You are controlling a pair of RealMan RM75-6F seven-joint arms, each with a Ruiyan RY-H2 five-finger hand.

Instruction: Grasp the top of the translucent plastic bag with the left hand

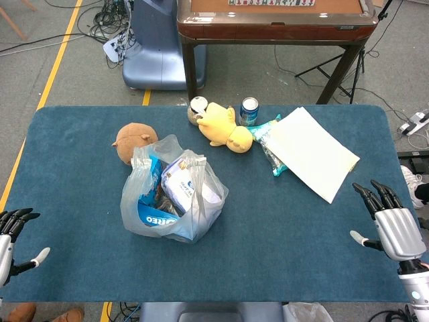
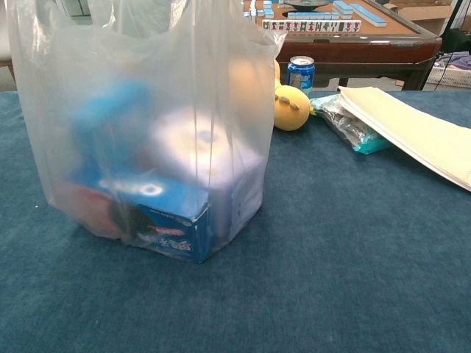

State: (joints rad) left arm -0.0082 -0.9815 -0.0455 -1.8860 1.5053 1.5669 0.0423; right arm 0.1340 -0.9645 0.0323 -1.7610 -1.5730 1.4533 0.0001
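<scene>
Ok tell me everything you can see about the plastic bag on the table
The translucent plastic bag is a thin, crinkled, whitish carrier with two handle loops, standing upright on the blue table, mouth open and handles slack at the top. Through it show a blue Oreo box at the bottom front, another blue packet and a white package. A brown plush sits close behind it; whether they touch is unclear. Neither hand touches it; the left hand rests open at the table's near-left edge.

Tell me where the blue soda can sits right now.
In the head view the blue soda can stands near the table's far edge, just right of the yellow plush toy and left of the paper sheets.
</scene>
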